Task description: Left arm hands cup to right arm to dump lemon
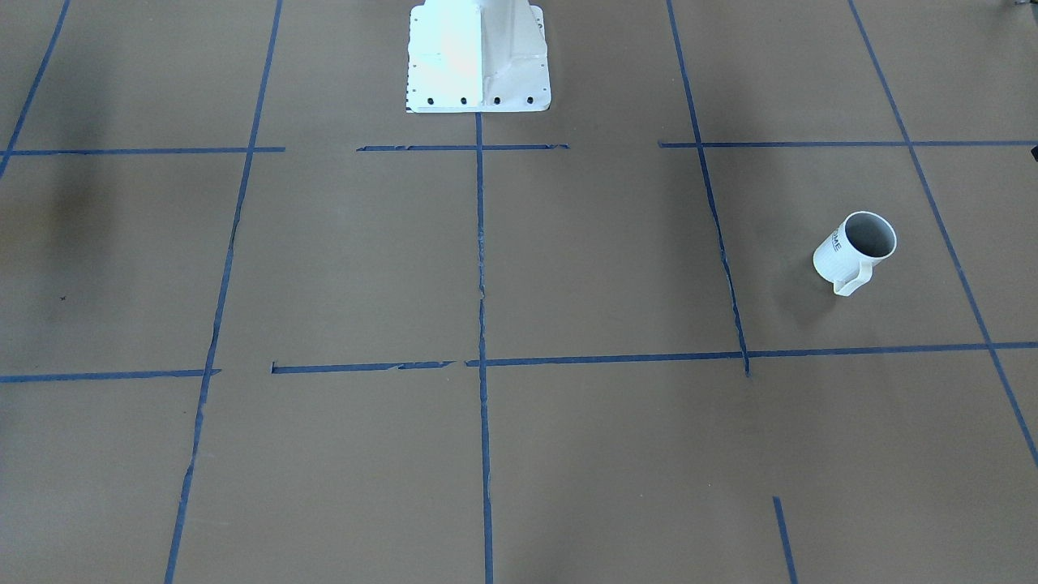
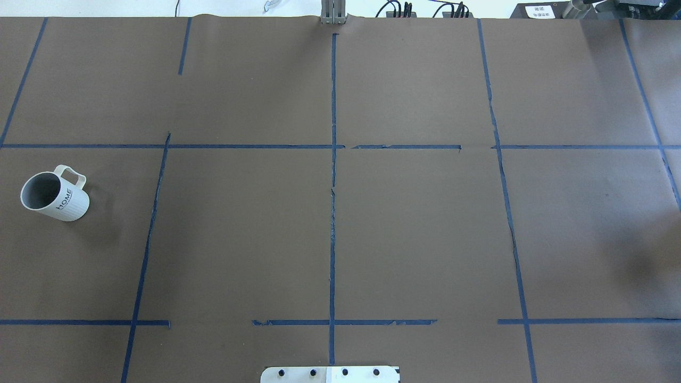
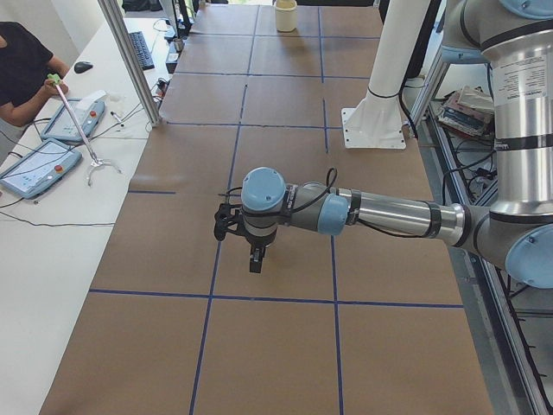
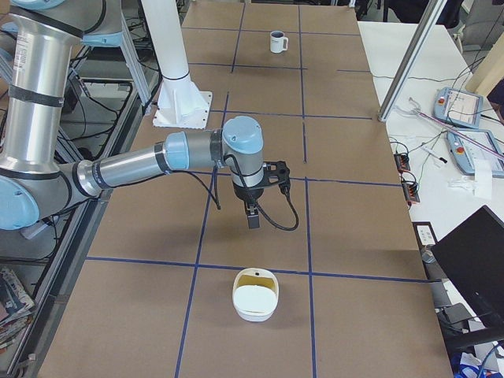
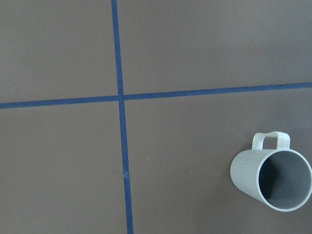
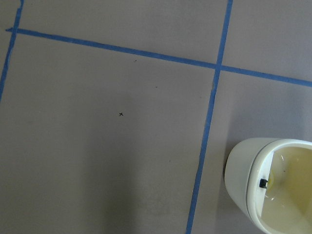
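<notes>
The cup (image 2: 53,196), a white mug with a grey inside and dark lettering, stands upright at the table's left side. It also shows in the front-facing view (image 1: 855,251), the left wrist view (image 5: 270,178) at the lower right, and far off in the exterior right view (image 4: 277,41). No lemon shows; the part of the cup's inside that I see is plain grey. My left gripper (image 3: 255,258) hangs above the table near the cup's area. My right gripper (image 4: 252,216) hangs above the table's right side. I cannot tell whether either is open or shut.
A cream-white container (image 4: 255,295) with a yellowish inside sits at the table's right end and also shows in the right wrist view (image 6: 273,187). The white robot base (image 1: 478,57) stands at the table's edge. Blue tape lines grid the brown table. An operator's desk with pendants (image 3: 52,147) lies across the table.
</notes>
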